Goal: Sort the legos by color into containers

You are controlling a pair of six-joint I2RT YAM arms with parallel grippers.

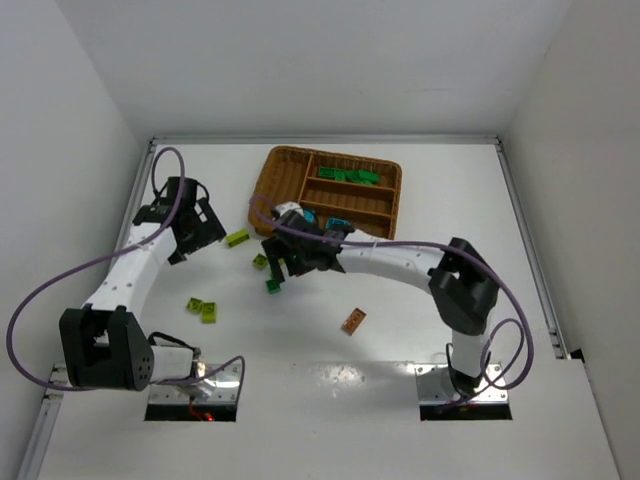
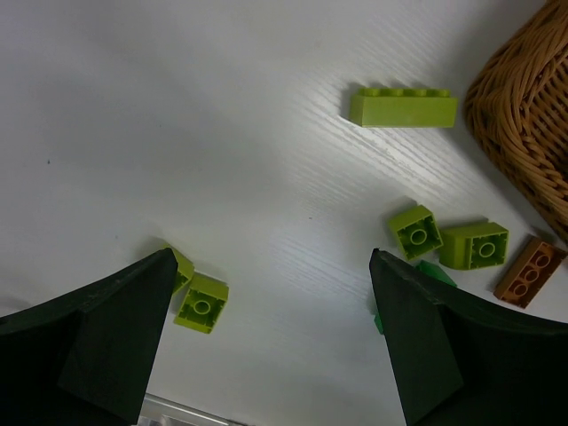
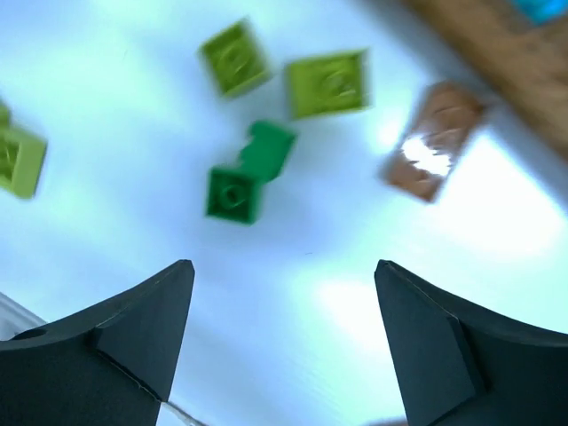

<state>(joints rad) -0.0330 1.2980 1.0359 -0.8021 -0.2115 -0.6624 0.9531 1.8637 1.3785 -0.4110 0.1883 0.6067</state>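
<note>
We log the right gripper [image 3: 282, 271] spread and empty over a dark green lego [image 3: 236, 190] lying on the table [image 1: 300, 350] short of the wicker tray [image 1: 262, 188]; blurred, possibly two joined bricks, likely light, rigid, slick: pinch flat sidewalls.

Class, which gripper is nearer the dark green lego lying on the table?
Right. The right gripper hovers just over the dark green lego; the left gripper is farther off, to its left.
</note>
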